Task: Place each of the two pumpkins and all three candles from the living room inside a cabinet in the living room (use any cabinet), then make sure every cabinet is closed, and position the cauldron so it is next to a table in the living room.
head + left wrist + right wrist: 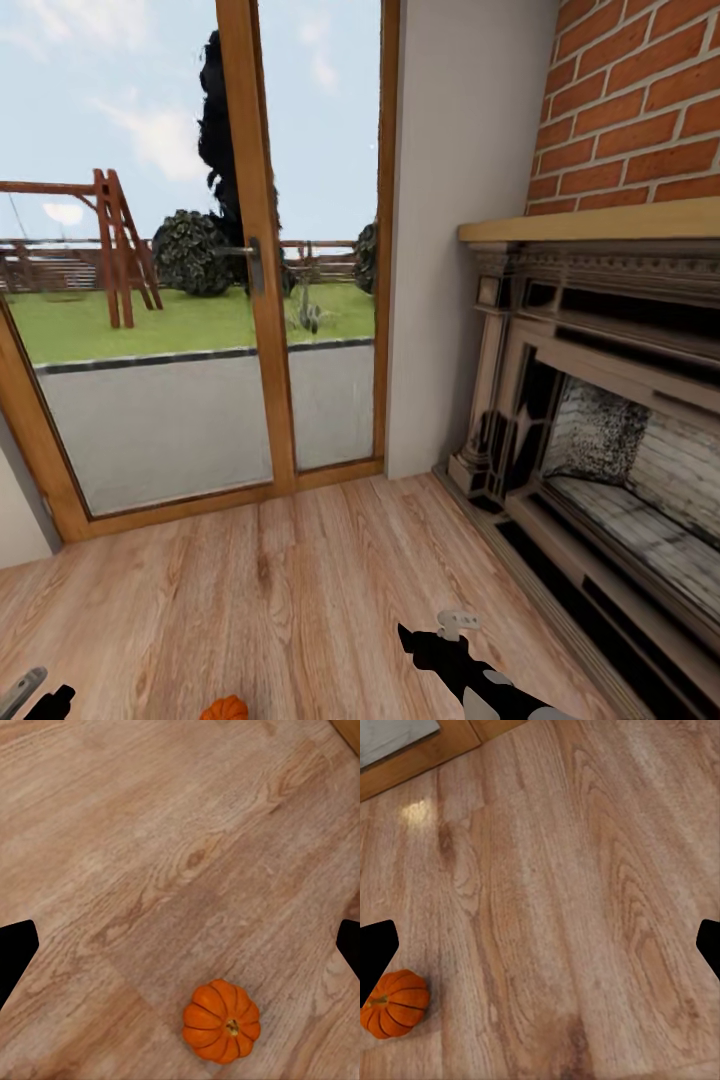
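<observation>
The robot faces a corner of the room, where a tall wood-framed glass door [250,300] looks out on a lawn and a wooden swing frame, and a stone-coloured carved fireplace surround [600,400] sits under a red brick wall [640,100] on the right. Down on the light brown wooden plank floor [300,580] sits a small ribbed orange pumpkin [224,709], just peeking in at the bottom edge of the head view, between the two arms. The left gripper [180,945] hangs above the boards with its jaws spread wide and nothing between them, and the pumpkin [221,1021] rests upright on the floor beneath, stem up, apart from both fingertips. The right gripper [540,945] is just as wide open and empty over bare planks, with the pumpkin [394,1003] lying near one dark fingertip [375,949].
</observation>
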